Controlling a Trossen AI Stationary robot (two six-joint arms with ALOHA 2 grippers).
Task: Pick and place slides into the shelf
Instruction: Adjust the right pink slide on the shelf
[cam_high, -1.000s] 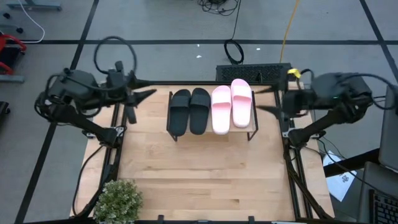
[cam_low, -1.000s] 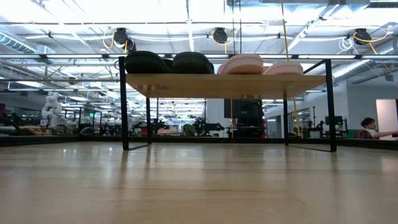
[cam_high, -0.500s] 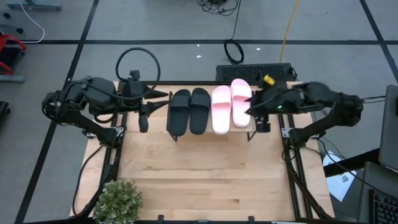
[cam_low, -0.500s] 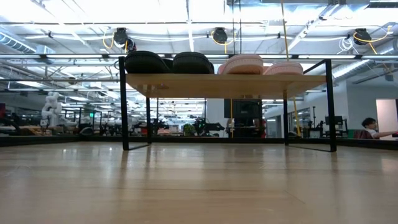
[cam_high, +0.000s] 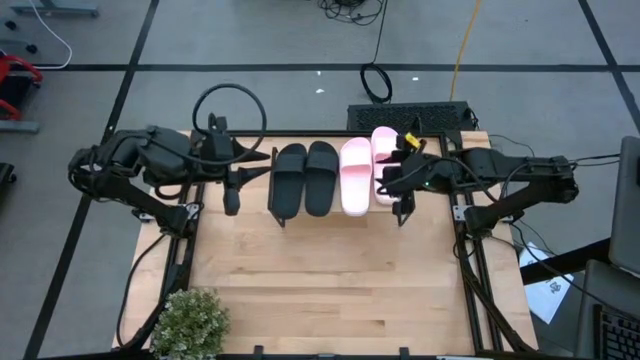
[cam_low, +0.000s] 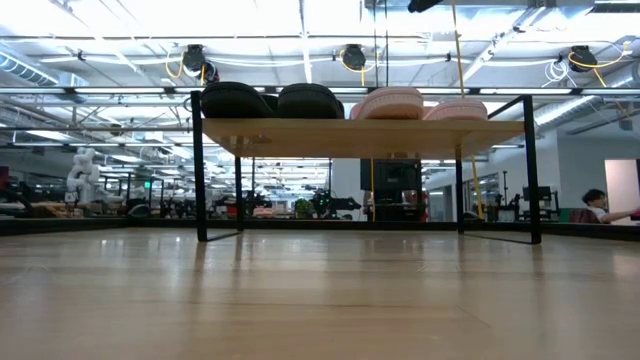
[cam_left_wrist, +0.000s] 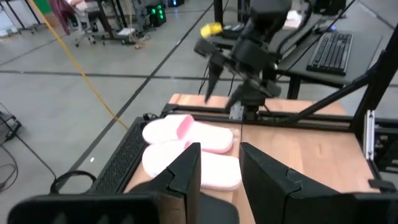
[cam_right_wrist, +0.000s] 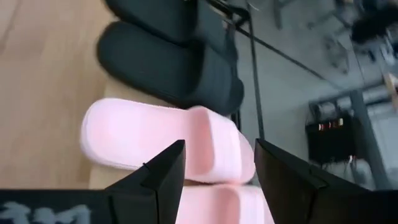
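Slides: black pair (cam_high: 305, 178) and pink pair (cam_high: 364, 172) already lie on the shelf (cam_high: 405, 208), upper centre. Left claw (cam_high: 262, 155) and right claw (cam_high: 384, 178) gape empty; little seems left.

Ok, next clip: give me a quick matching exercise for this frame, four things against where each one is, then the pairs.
Things:
1. black slides
2. pink slides
3. left gripper
4. potted plant

Places:
A. near corner of the table, on the left arm's side
B. right-arm half of the shelf top
C. beside the shelf's left end, holding nothing
D. left-arm half of the shelf top

Pairs: 1-D, 2-B, 3-C, 4-A
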